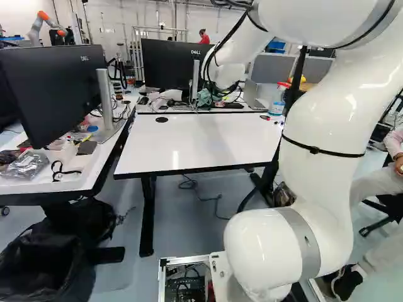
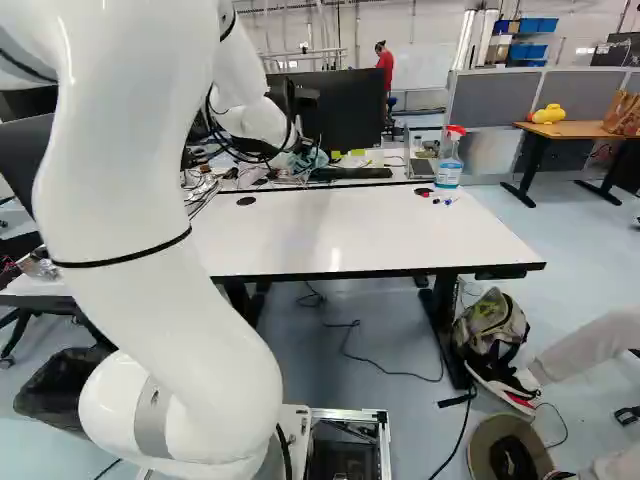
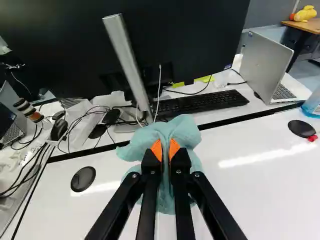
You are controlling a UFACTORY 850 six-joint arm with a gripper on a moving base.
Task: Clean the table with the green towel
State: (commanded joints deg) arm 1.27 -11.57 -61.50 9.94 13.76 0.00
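The green towel (image 3: 185, 134) hangs bunched over the far part of the worktop (image 3: 250, 185), pinched between the orange pads of the end effector (image 3: 165, 151) — closed on the cloth, with folds spilling out on both sides. It is held clear of the surface. A good wipe wants the loose folds pressed flat and light, pads kept off the surface, then straight overlapping strokes towards the base. Beyond the far edge, the keyboard (image 3: 202, 103) and the monitor stand (image 3: 127, 60) need clearance — as does the spray bottle (image 2: 449, 160) at the far right corner.
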